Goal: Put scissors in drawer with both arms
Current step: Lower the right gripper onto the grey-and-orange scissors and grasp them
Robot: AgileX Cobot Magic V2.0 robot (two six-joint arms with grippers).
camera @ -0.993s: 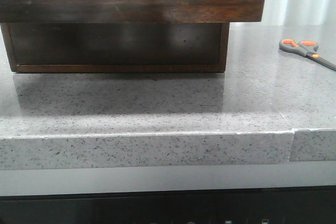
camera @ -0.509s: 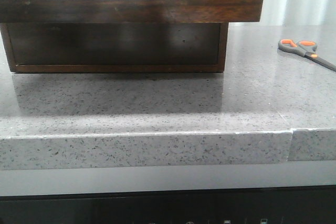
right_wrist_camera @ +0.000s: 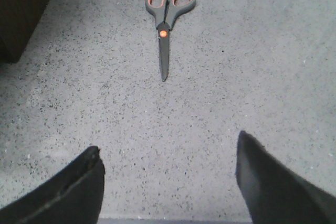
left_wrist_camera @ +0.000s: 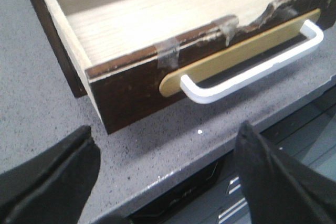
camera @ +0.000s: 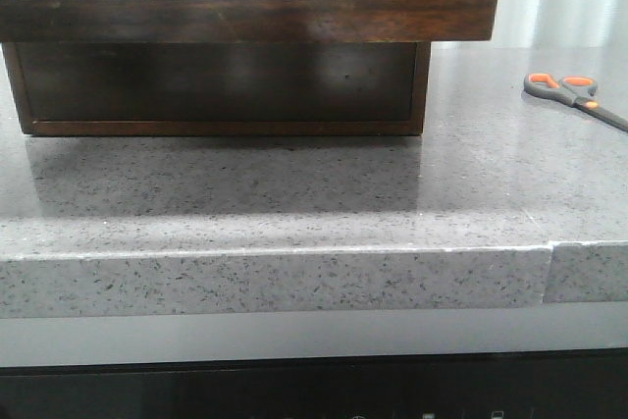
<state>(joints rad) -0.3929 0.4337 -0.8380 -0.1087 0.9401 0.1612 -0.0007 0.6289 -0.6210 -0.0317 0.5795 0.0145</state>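
Grey speckled counter [camera: 294, 193] out front, drawer [camera: 245, 7] at rear, scissors [camera: 574, 97] far right, well apart. Left gripper [left_wrist_camera: 165, 174] spread wide before drawer's white handle [left_wrist_camera: 252, 66] — already pulled open. Right gripper [right_wrist_camera: 168, 177] wide, empty, short of scissors [right_wrist_camera: 167, 19] — thin blades lying flat, likely to slip.

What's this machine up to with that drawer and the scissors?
Nothing is being held at this moment. The drawer is pulled open and looks empty in the part that shows, with its white handle facing the left gripper, whose jaws stand open just short of it. The scissors lie closed on the grey speckled countertop, off to the right of the drawer. The right gripper hovers open ahead of the scissors, not touching them.
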